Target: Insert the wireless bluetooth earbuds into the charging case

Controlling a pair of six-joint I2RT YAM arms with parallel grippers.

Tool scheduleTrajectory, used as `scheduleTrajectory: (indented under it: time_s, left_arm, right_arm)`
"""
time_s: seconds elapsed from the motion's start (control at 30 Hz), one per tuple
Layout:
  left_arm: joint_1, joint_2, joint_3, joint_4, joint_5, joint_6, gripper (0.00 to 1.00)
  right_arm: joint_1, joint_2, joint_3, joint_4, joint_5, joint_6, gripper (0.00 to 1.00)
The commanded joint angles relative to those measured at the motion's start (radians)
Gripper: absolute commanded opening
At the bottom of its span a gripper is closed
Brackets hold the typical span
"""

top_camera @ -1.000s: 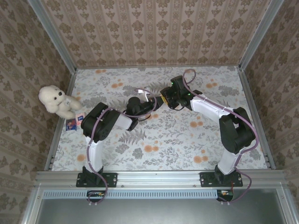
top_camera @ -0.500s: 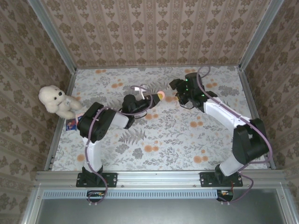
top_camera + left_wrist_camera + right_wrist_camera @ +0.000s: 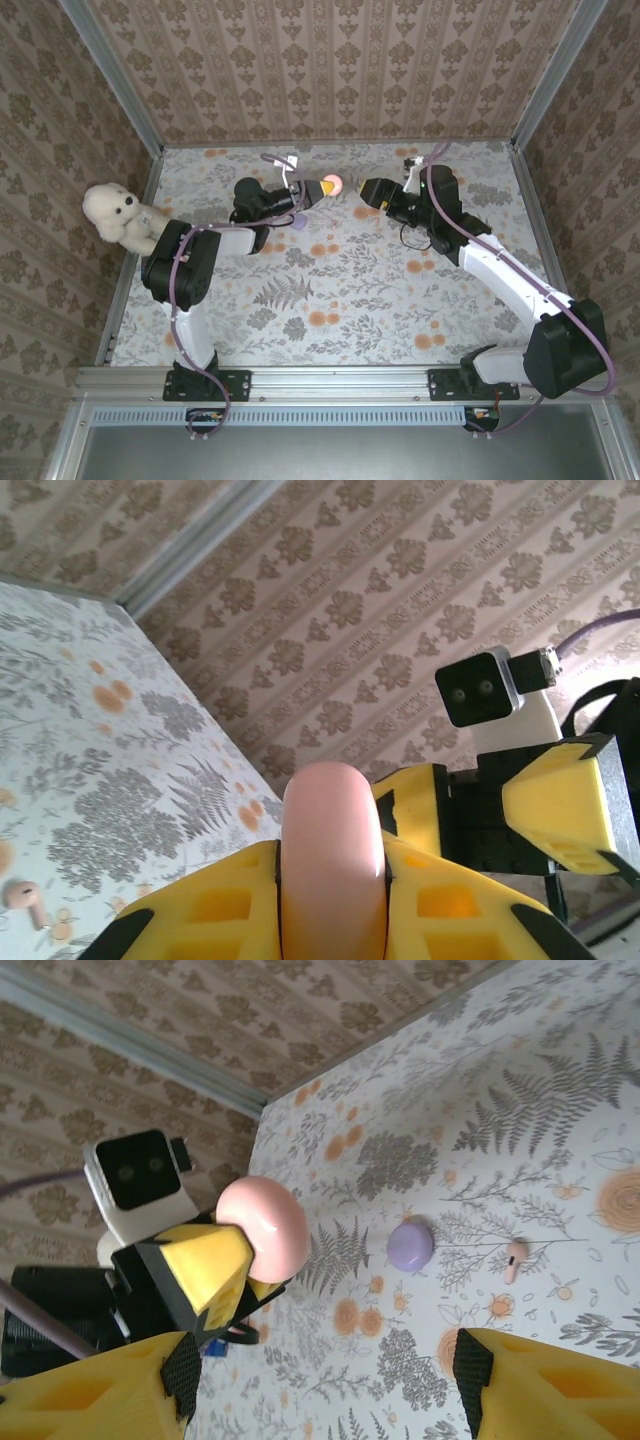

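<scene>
Pink pebble-shaped piece [image 3: 332,810] sits pinched in the left gripper [image 3: 332,880], right gripper [image 3: 325,1365] spread wide opposite; lilac round object [image 3: 410,1245] lies on the table [image 3: 560,1080] beside an earbud [image 3: 515,1258]; insertion seems unstarted, needing an aligned pickup next.

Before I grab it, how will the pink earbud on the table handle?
The pink earbud looks small and smooth, so probably light and slippery. Its rounded head and thin stem suggest it may pivot or skid when pushed.
</scene>
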Motion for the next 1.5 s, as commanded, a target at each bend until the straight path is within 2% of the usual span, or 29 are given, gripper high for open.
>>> scheduleTrajectory:
  time_s: [0.0,0.33,0.5,0.73,0.9,1.2,1.47]
  left_arm:
    - [-0.005,-0.039,0.031,0.028,0.088,-0.043,0.00]
    - [-0.024,-0.058,0.025,0.028,0.104,-0.051,0.00]
    - [-0.030,-0.069,0.031,0.027,0.116,-0.052,0.00]
    - [-0.027,-0.101,0.021,0.028,0.136,-0.051,0.00]
    - [-0.027,-0.110,0.020,0.028,0.137,-0.051,0.00]
    - [-0.027,-0.101,0.021,0.028,0.130,-0.052,0.00]
    - [-0.030,-0.092,0.030,0.028,0.122,-0.055,0.00]
  right_arm:
    - [0.033,0.034,0.038,0.038,-0.058,-0.077,0.71]
    - [0.067,0.148,0.117,0.031,-0.044,-0.077,0.70]
    - [0.057,0.175,0.113,0.015,0.009,-0.072,0.68]
    - [-0.015,0.149,0.027,0.043,0.069,-0.010,0.66]
    - [-0.036,0.127,-0.007,0.063,0.059,0.021,0.66]
    - [-0.022,0.023,-0.042,0.127,-0.025,0.052,0.64]
    - [0.047,0.016,0.021,0.066,-0.013,0.002,0.59]
